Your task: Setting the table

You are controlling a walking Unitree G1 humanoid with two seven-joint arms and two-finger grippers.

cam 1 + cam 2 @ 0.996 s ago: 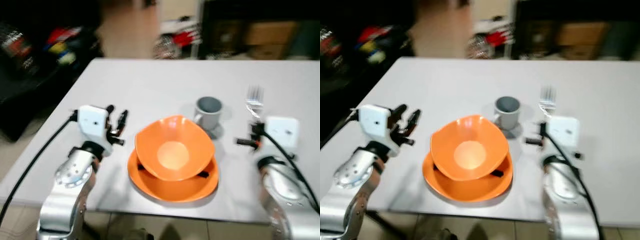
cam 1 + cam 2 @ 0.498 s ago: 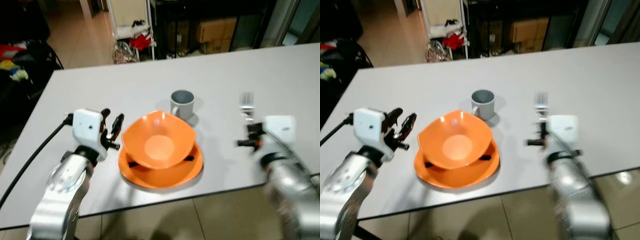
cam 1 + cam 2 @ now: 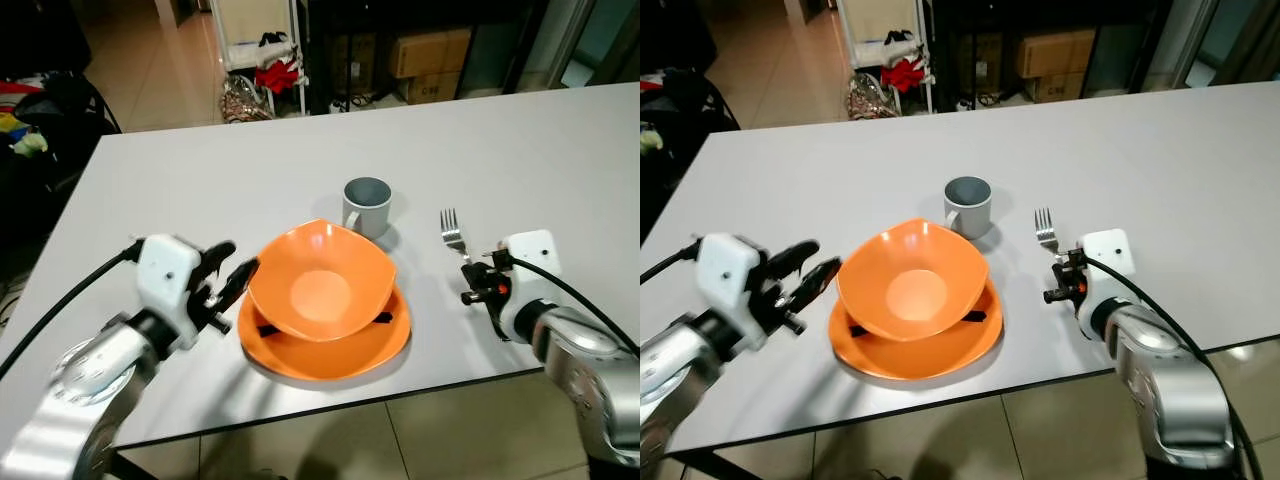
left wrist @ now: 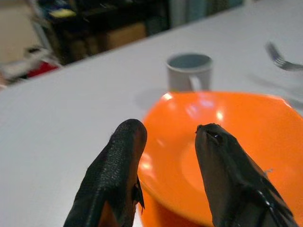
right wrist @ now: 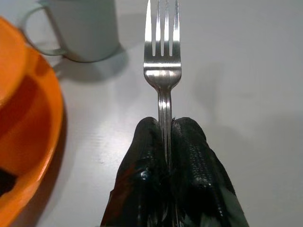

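An orange bowl point(image 3: 320, 286) rests on an orange plate point(image 3: 330, 347) near the front edge of the grey table point(image 3: 250, 170). Behind them stands a grey mug point(image 3: 366, 205). My left gripper point(image 3: 233, 278) is open just left of the bowl, its fingers point(image 4: 118, 165) close to the bowl's rim. My right gripper point(image 3: 470, 283) is shut on a silver fork point(image 3: 452, 232), holding its handle low over the table right of the plate, tines pointing away from me. The fork point(image 5: 162, 52) is held beside the mug point(image 5: 80, 28).
The table's front edge runs just below the plate. Tiled floor point(image 3: 480, 430) lies beneath. Beyond the far edge are dark shelves with cardboard boxes point(image 3: 430, 50) and a rack with clothes point(image 3: 265, 70).
The camera steadied and shifted. My right gripper with the fork has come nearer the plate and lower to the table. The left gripper stays open by the bowl.
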